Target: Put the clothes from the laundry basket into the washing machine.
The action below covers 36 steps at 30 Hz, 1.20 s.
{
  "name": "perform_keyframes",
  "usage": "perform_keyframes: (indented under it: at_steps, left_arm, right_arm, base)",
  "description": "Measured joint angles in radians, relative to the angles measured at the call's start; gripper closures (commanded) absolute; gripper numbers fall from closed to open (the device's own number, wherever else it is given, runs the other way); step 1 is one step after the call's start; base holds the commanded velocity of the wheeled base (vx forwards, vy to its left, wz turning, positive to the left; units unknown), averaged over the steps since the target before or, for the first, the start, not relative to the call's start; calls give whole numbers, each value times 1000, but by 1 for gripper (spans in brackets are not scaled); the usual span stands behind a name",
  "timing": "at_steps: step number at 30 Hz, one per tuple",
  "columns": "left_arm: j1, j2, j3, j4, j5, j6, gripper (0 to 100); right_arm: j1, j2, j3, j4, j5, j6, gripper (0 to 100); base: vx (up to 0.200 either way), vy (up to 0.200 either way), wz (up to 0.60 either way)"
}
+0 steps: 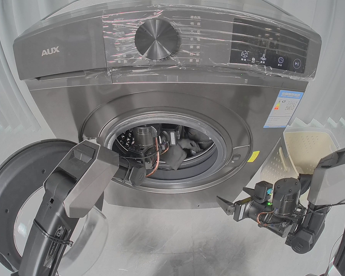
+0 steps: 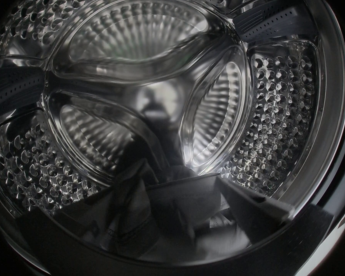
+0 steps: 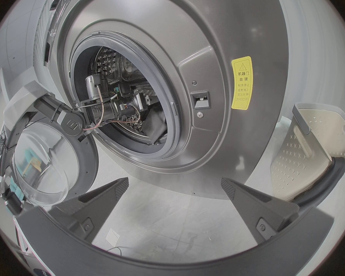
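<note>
Left gripper's [image 1: 174, 144] fingers [image 2: 257, 207] stood wide inside the washing machine [image 1: 203, 96], apparently releasing the dark garment [image 1: 178, 156]; right gripper [image 3: 173, 183] hung wide-open, empty, at four o'clock.

The pale grey floor [image 1: 172, 234] under the right hand [image 3: 176, 196] is smooth and faintly scuffed, and it catches soft, even light. White pleated curtains [image 1: 4, 77] hang as the backdrop well beyond the hand. A small white scrap [image 3: 112, 237] lies on the floor near the hand.
</note>
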Motion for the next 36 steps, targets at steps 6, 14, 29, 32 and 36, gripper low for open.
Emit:
perform_keyframes:
  at_steps: [6,14,29,32,36]
  left_arm:
    - [-2,1,43,-8,1,3,0]
    - [-26,-32,180,-17,-9,9,0]
    - [-43,-59,335,-13,-45,56,100]
    - [-43,-56,329,-10,-46,56,100]
    - [-43,-51,292,-9,-41,51,100]
  right_arm:
    - [1,0,2,0,0,2,0]
    - [0,0,3,0,0,2,0]
    - [3,1,3,0,0,4,0]
    - [3,1,3,0,0,4,0]
    - [3,1,1,0,0,4,0]
  base:
    - [0,0,0]
    - [0,0,0]
    - [0,0,0]
    - [0,0,0]
    - [0,0,0]
